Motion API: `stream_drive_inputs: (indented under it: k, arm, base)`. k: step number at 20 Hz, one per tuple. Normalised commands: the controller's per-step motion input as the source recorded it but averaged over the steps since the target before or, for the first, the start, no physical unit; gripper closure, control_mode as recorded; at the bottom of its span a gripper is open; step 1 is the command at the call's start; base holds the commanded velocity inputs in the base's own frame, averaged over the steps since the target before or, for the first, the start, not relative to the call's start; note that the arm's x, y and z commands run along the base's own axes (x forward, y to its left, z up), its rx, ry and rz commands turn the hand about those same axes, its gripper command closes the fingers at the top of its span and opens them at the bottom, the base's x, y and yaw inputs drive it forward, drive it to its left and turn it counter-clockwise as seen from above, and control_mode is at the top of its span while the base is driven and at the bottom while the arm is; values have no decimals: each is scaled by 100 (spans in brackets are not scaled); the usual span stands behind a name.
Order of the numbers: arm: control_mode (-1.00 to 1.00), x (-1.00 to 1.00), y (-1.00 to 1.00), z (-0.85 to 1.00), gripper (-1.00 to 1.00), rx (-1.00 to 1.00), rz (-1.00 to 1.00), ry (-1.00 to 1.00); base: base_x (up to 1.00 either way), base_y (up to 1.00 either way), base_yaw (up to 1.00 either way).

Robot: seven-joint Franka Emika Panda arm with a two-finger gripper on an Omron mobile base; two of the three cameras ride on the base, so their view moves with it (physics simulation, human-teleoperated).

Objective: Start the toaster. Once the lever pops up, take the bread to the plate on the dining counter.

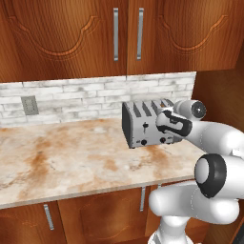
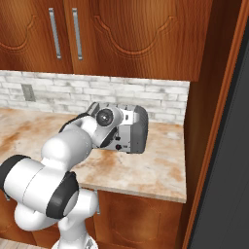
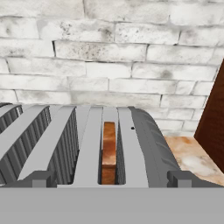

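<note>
Kitchen counter of beige stone with rust marbling, white brick wall behind, wood cupboards above. Toaster stands at the far right end of the counter, close to the brick wall and near a tall wood side panel.

Toaster has 4 long slots on top, with black levers and knobs on its front face. Bread sits upright in the slot nearest the toaster's right side, as the hand view shows; a tan corner also shows at that end in the left base view. The other 3 slots look empty.

Gripper hovers at the toaster's front edge, just above the face, looking along the slots toward the wall. Fingers spread wide, nothing between them.

Judgement: lever press already done; bread is still seated low.

Risks:
- 2 levers on the face. Pushing the left one would start the wrong slot pair and the bread would never pop.
- Wide-spread fingers may straddle the lever and slip off it.
- Side panel is near; a wide arm swing could strike it.
</note>
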Motion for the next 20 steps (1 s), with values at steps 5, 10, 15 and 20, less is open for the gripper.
stream_drive_inputs:
  k: [5, 10, 15, 20]
  arm:
    - [-100, 0, 0, 0, -100, 0, 0, 0]
    - [-100, 0, 0, 0, -100, 0, 0, 0]
    - [-100, 0, 0, 0, -100, 0, 0, 0]
    - [-100, 0, 0, 0, -100, 0, 0, 0]
  base:
    - [0, 0, 0]
    - [0, 0, 0]
    - [0, 0, 0]
    - [0, 0, 0]
